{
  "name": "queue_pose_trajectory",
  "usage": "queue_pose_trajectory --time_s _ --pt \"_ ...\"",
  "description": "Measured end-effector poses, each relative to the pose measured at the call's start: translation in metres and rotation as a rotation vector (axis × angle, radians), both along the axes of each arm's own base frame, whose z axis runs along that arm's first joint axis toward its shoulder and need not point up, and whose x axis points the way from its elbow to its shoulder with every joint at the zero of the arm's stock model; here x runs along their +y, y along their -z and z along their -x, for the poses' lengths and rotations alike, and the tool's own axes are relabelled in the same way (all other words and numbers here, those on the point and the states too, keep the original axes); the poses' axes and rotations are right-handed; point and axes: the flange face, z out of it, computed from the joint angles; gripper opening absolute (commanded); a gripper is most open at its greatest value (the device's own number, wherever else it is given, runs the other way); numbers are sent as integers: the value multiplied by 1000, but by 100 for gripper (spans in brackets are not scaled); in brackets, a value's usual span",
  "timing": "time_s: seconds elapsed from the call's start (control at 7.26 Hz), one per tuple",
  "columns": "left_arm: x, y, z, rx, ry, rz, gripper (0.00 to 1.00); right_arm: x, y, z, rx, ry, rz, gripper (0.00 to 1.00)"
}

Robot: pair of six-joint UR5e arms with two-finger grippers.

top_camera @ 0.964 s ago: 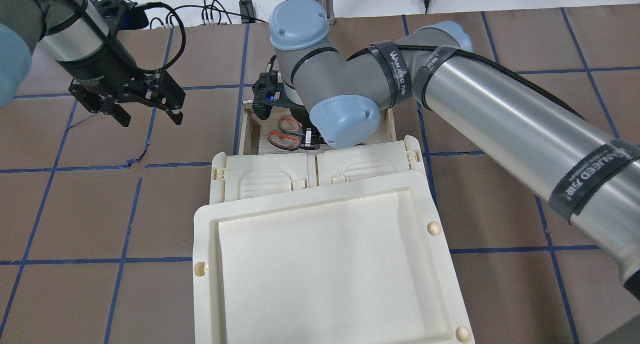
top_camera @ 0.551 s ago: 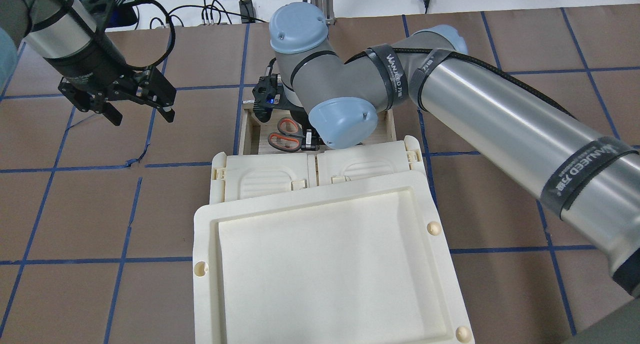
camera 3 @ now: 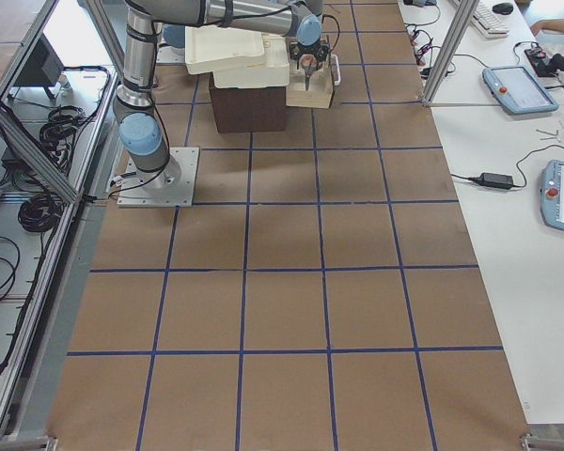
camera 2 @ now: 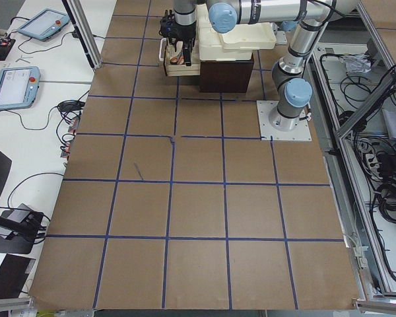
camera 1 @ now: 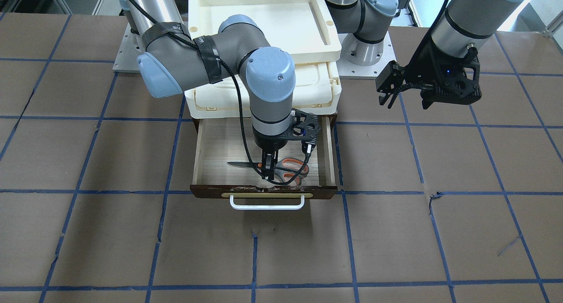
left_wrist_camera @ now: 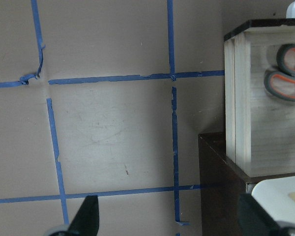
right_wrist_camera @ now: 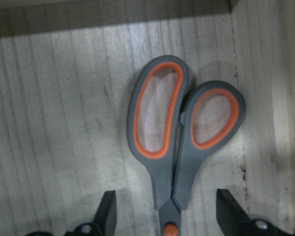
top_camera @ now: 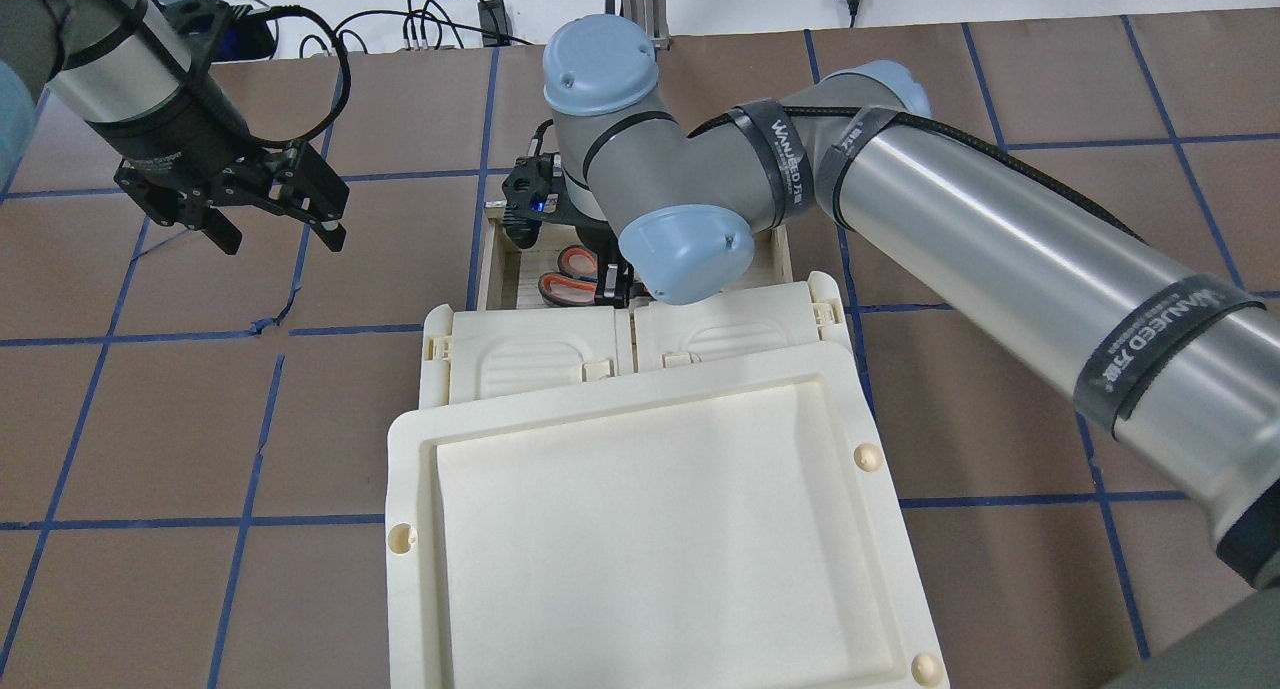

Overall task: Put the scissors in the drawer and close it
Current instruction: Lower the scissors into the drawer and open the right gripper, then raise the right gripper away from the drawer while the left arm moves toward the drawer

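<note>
The scissors (camera 1: 291,169) lie flat on the pale wood floor of the open drawer (camera 1: 218,141), handles toward my left side and blades toward my right. My right gripper (camera 1: 269,173) is down inside the drawer, open, with one finger on either side of the scissors (right_wrist_camera: 172,137) near the pivot. The wrist view shows a clear gap on both sides. The scissors' orange-lined loops also show in the overhead view (top_camera: 566,287). My left gripper (top_camera: 280,237) is open and empty, held above the table away from the drawer on my left. Its wrist view shows the drawer's side (left_wrist_camera: 238,108).
A cream latched case (top_camera: 530,354) sits on the dark cabinet above the drawer, with a cream tray (top_camera: 650,529) stacked on it. The drawer's dark front has a white bar handle (camera 1: 267,205). Brown table with blue tape lines lies all around.
My left gripper has barely moved, and stays open. My right wrist has shifted slightly over the scissors in the drawer.
</note>
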Motion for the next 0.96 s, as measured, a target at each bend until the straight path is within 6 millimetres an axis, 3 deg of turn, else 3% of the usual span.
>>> queue_pose_trajectory --time_s 0.14,0.28,0.55,0.96 --pt "-4 -4 -9 -2 -6 14 100 -8 -15 6 -9 24 26 100" --pt "-13 -13 -21 -4 -20 45 100 -21 -42 26 -27 102 57 100" --pt "-45 -23 -28 6 -27 94 100 -30 -104 96 -38 347 57 100" --pt "-112 21 9 130 -15 169 100 -18 -168 217 -5 877 0 100"
